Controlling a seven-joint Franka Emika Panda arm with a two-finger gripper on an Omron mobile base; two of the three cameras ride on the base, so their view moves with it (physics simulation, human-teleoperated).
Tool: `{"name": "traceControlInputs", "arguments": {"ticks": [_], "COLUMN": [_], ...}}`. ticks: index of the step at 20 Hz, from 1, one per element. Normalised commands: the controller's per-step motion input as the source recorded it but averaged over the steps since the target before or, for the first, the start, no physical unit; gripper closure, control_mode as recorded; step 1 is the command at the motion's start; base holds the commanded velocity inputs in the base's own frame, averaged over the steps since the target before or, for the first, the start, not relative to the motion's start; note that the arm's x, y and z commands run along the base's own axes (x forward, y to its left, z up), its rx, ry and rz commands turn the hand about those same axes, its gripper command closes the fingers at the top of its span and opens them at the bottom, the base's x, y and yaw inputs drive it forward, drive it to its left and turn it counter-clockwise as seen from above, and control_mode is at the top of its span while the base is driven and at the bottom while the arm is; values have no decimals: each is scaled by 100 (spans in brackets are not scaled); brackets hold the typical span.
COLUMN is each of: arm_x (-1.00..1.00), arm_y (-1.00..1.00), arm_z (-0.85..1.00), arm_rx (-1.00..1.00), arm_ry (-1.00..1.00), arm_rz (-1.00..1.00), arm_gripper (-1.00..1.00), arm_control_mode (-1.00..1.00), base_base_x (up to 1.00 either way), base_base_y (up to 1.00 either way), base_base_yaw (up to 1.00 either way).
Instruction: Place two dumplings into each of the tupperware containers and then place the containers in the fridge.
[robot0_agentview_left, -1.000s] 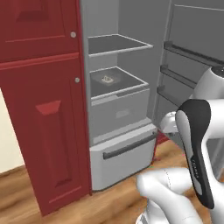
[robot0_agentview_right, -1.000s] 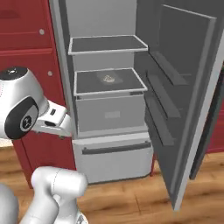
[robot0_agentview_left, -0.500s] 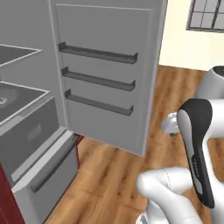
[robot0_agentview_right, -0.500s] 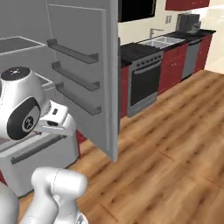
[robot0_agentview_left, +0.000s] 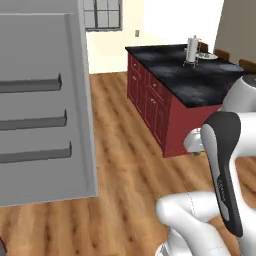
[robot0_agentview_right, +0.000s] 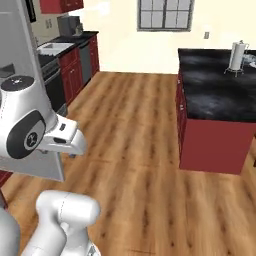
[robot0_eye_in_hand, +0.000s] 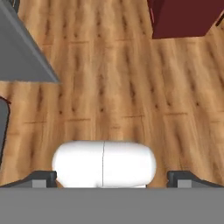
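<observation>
Left base view: one fridge (robot0_agentview_left: 45, 110) door, three racks, stands on the left; an island (robot0_agentview_left: 185, 95) sits far right.

Right base view: a tub and the edge of a plate show on the island.

Hand view: the gripper (robot0_eye_in_hand: 111, 177) hangs empty over floor, fingers wide apart. Dumplings probably soft; pinch gently.

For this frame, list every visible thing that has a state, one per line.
fridge door: swung open, its three racks bare.
gripper: jaws spread wide, nothing between them, over the wood floor.
paper towel holder: upright on the island counter.
island cabinet doors: closed.
</observation>
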Motion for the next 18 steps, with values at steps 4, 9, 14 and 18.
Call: {"name": "traceControlInputs", "arguments": {"ticks": [4,9,14,18], "arm_x": [0,0,0,0], "arm_y": [0,0,0,0], "arm_z": [0,0,0,0], "arm_rx": [0,0,0,0], "arm_ry": [0,0,0,0], "arm_rz": [0,0,0,0], "arm_gripper": [-100,-100,-100,-100], "arm_control_mode": [100,100,100,100], "base_base_x": [35,92,100,100], "base_base_y": [-55,-92,-100,-100], "base_base_yaw": [-63,-19,0,0]}}
